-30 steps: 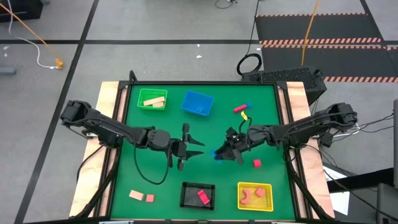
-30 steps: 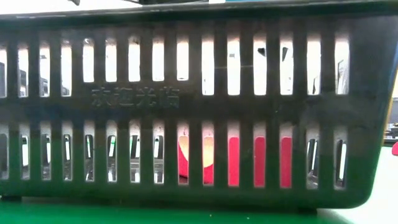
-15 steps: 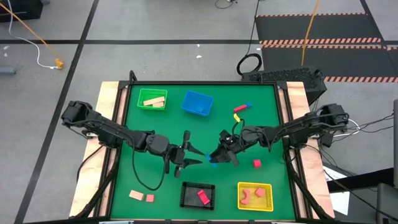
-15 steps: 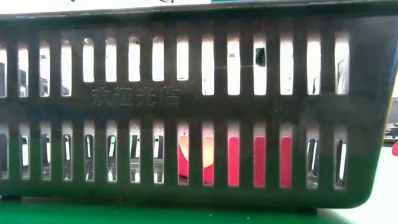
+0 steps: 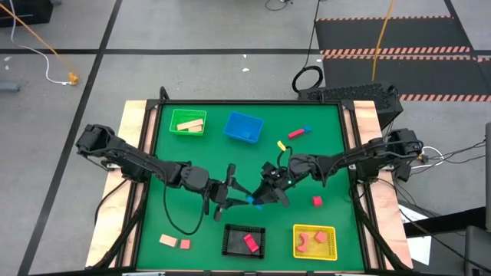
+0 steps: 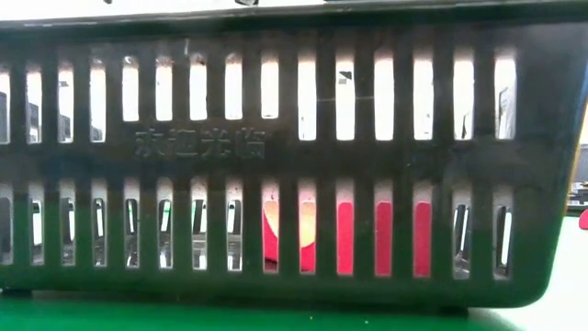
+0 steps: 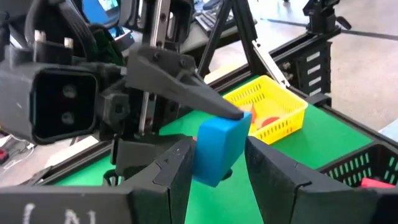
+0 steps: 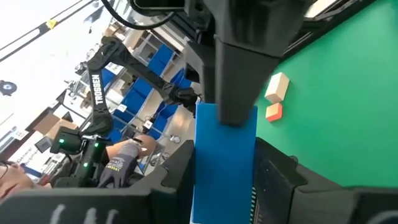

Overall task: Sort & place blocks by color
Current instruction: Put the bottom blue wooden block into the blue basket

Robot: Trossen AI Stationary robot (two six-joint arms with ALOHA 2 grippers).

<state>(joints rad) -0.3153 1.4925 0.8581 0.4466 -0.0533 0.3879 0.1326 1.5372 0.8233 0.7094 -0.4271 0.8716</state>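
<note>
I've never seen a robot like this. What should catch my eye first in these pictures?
Mid-table, the right gripper holds a blue block out to the left gripper, whose open fingers flank it: a handover between arms. Four baskets ring them: green and blue at the far edge, black and yellow at the near edge. In the low view, the black basket's wall fills the picture, with red showing through its slots.

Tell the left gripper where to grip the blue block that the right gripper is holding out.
Grip the blue block on its free end, one left finger on each broad side, coming from the left. The right gripper pinches it from above and below, and the block already sits between the left gripper's open fingers, probably enough to close on.
</note>
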